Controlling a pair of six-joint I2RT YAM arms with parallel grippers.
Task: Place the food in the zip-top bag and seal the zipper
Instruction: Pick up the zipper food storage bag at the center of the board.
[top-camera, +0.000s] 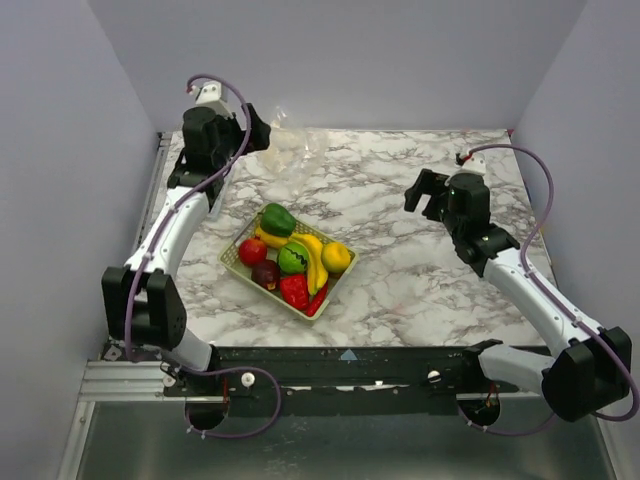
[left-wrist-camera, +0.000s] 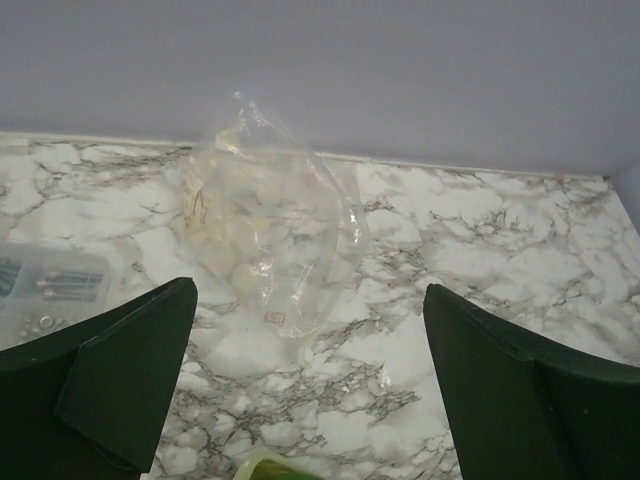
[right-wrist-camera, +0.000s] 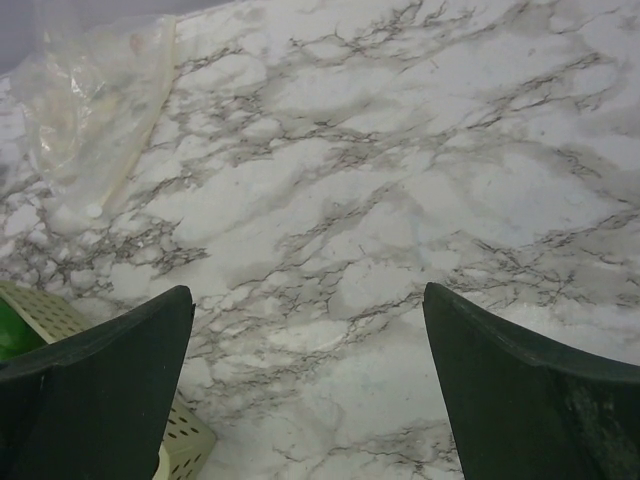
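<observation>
Zip-top bag (left-wrist-camera: 265, 240): crumpled, lying at the far-left of the marble table (top-camera: 420, 270). Food (top-camera: 292, 258): heaped in the mesh basket (top-camera: 232, 258). Left gripper (top-camera: 256, 128), right gripper (top-camera: 428, 191): both spread wide, holding nothing.

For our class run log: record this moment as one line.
left jaws open, facing zip-top bag | right jaws open, empty | food in basket | zip-top bag unfilled

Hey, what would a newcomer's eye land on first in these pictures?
The bright toy food heaped in a pale yellow basket, left of centre on the marble table. Next, the crinkly clear zip-top bag lying near the back wall, just ahead of the open left pincer. The right pincer hangs open over the marble on the right.
</observation>
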